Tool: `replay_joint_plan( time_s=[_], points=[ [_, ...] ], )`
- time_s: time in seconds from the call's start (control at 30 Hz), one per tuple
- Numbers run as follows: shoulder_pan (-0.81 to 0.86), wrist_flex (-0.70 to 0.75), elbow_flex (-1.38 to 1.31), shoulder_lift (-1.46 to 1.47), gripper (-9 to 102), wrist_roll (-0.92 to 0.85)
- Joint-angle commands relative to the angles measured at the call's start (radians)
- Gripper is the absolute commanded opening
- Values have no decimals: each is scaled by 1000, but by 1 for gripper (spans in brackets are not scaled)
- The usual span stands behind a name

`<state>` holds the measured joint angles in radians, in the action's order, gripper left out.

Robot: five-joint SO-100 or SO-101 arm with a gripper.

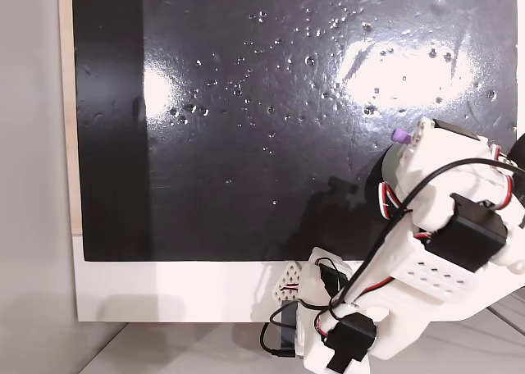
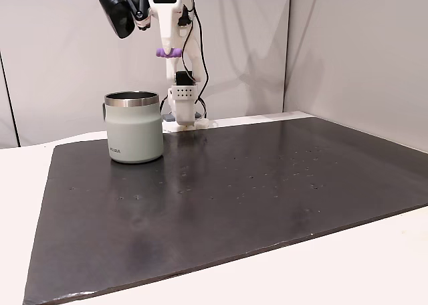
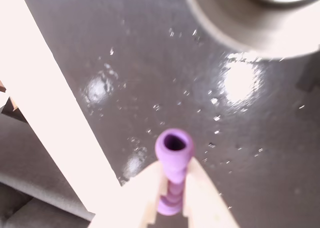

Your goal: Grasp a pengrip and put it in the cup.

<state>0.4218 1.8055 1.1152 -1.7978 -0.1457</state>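
The pengrip [image 2: 167, 52] is a small light-purple tube held high in the air, with my gripper [image 2: 168, 48] shut on it. In the wrist view the pengrip [image 3: 174, 157] sticks out between my two pale fingers [image 3: 150, 198], its open end facing the camera; my gripper [image 3: 175, 167] hangs over the black mat. The cup [image 2: 134, 128] stands upright on the mat, grey-green with a steel rim, below the pengrip and slightly to its left. Its rim [image 3: 250, 33] shows blurred at the wrist view's top right. Seen from above, the pengrip [image 1: 401, 135] peeks out past the arm.
A large black mat [image 2: 267, 191] covers the white table [image 2: 374, 265], with open room to the right of the cup. The arm's base [image 2: 182, 111] stands behind the cup at the mat's far edge. Cables [image 1: 394, 218] run along the arm.
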Motion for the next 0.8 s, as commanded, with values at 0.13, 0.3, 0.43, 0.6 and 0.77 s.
replay_joint_plan(
  time_s=[0.13, 0.3, 0.43, 0.6, 0.77],
  points=[
    [175, 11, -18, -3, 0, -209],
    [189, 2, -78, 87, 0, -264],
    [167, -12, -80, 123, 0, -328],
    [156, -12, -77, 135, 0, -390],
    [160, 2, -63, 126, 0, -443]
  ],
)
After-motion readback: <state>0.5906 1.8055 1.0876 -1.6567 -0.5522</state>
